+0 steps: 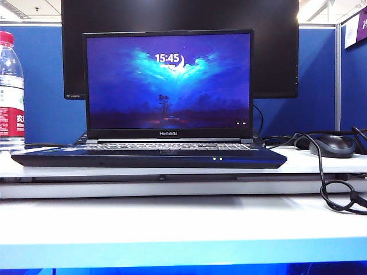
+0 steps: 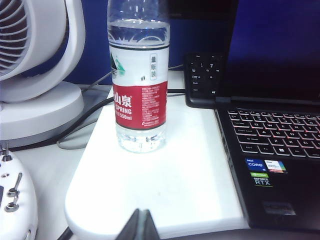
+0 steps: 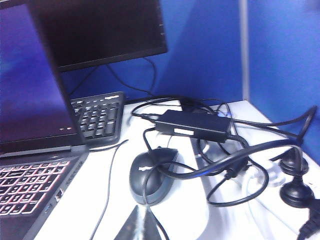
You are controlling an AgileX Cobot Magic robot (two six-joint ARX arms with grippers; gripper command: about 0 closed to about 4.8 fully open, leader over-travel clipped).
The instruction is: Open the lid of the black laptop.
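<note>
The black laptop (image 1: 149, 156) sits mid-table with its lid (image 1: 168, 83) already upright, a thin, stiff, fragile panel best handled by its top edge. The left gripper (image 2: 141, 222) by the water bottle (image 2: 139, 75) and the right gripper (image 3: 140, 220) near the mouse (image 3: 150, 175) show closed jaws, holding nothing.

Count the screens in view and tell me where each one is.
2. The lid of the black laptop stands open, lit, at centre; a dark monitor stands behind it. Neither gripper touches anything; others may be hidden.

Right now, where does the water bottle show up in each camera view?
Exterior view: water bottle at the far left edge, left of the black laptop.
Left wrist view: upper centre, left of the laptop's keys; left gripper low.
Right wrist view: not in it.
Shared landmark: the laptop.
</note>
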